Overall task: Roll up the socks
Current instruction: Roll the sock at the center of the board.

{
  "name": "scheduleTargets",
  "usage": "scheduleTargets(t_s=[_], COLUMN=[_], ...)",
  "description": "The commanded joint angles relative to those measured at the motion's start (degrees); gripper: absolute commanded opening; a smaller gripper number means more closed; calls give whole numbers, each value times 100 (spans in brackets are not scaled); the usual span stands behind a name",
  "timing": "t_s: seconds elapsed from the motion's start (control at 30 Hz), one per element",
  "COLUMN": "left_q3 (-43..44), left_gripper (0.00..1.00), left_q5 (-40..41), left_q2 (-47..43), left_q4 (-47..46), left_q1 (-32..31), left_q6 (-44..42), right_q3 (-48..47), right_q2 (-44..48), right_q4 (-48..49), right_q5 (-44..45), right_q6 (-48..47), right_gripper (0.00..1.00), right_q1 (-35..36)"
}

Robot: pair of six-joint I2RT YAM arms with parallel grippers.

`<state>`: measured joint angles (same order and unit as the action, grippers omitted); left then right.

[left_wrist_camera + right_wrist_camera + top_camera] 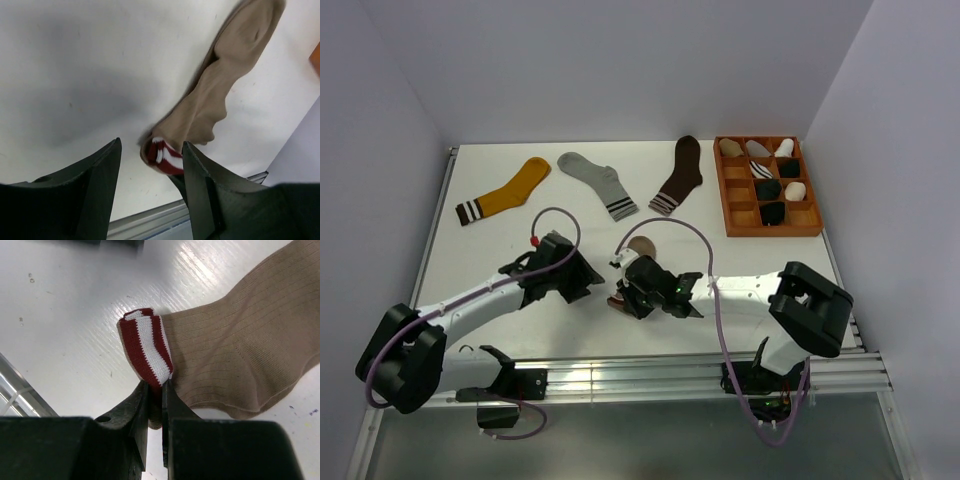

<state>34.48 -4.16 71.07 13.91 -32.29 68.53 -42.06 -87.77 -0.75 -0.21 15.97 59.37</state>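
Observation:
A taupe sock [240, 350] lies on the white table, and its maroon-and-white cuff [147, 345] is folded over on itself. My right gripper [155, 385] is shut on the lower edge of that cuff. In the left wrist view the same sock [220, 85] stretches away, with the cuff [167, 157] just ahead of my left gripper [151, 145]. That gripper stands open with nothing between its fingers. From above, the sock's toe [642, 243] and a bit of the cuff show past the right gripper [620, 298]. The left gripper [592, 278] sits close on its left.
A mustard sock [505, 192], a light grey sock [598, 183] and a dark brown sock [680, 175] lie flat along the back. A wooden compartment tray [775, 231] at the back right holds several rolled socks. Metal rails run along the near table edge.

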Motion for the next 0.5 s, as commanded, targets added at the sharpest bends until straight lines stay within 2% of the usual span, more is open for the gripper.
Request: scheduleTargets(t_s=[0.0,0.17,0.47], left_q3=[-142,-328,-222], left_gripper=[57,55,55], left_q5=[82,223,390], left_q2=[-164,-85,206], left_q4=[-520,-829,-662], left_q1=[-539,-866,-1209], left_q6=[642,1039,1294], right_q3=[-267,-390,-575], right_q2=[-91,-179,-566], right_q4=[-117,-241,-417], right_q5=[-234,-471,-849], right_q6=[178,284,424], right_gripper=[0,0,0], right_q1=[-110,-198,-347])
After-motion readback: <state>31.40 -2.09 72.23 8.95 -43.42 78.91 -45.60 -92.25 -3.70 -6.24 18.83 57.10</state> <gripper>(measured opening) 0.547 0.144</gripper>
